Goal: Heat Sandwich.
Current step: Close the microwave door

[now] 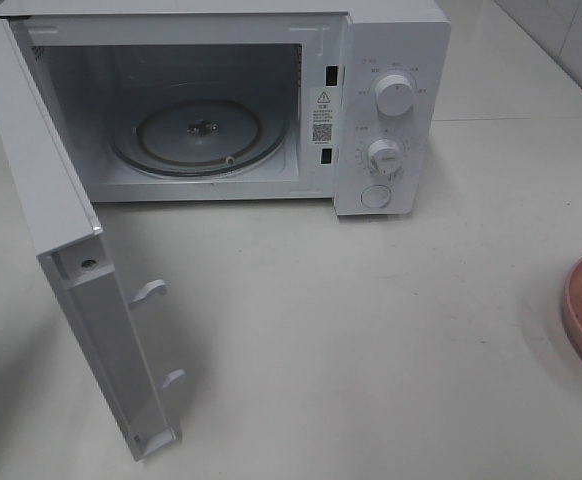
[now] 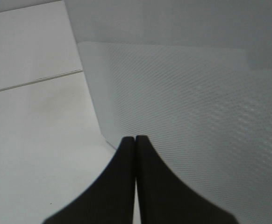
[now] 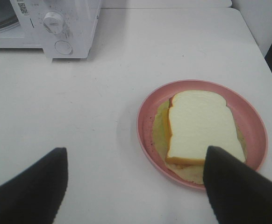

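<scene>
- Door (image 1: 66, 250) of the white microwave (image 1: 391, 40) swung fully open, hanging out toward the near left of the table (image 1: 371, 340); two latch hooks (image 1: 149, 291) stick out of its free edge.
- Left gripper (image 2: 135, 138): dark fingers (image 2: 117, 186) pressed flat together, nothing between them. Seen only from the left wrist view, tips close to a pale, finely dotted panel (image 2: 196, 130) that stands upright off the tabletop; whether tips touch it, cannot tell. Not visible from the high camera.
- Cavity of the microwave is unlit, with a clear glass turntable (image 1: 201, 135) lying flat on its floor and a small hub at centre.
- Warning label (image 1: 322, 98) and a square code sticker sit on the inner frame, right of the cavity.
- Control panel on the right of the microwave: upper dial (image 1: 395, 96), lower dial (image 1: 383, 155), round button (image 1: 375, 196) below both.
- Tabletop white and matte, with a seam running behind the microwave.
- Pink plate (image 3: 147, 105) at the far right of the table, well apart from the microwave; only its left rim shows from the high camera (image 1: 577, 300).
- Sandwich (image 3: 199, 126) lies flat on that plate, white top slice up, tan crust at its edges, yellow filling showing along one side.
- Right gripper (image 3: 131, 156): fingers (image 3: 33, 186) spread wide, empty, hovering above the table, one fingertip overlapping the edge of the sandwich in the wrist view; contact cannot be judged.
</scene>
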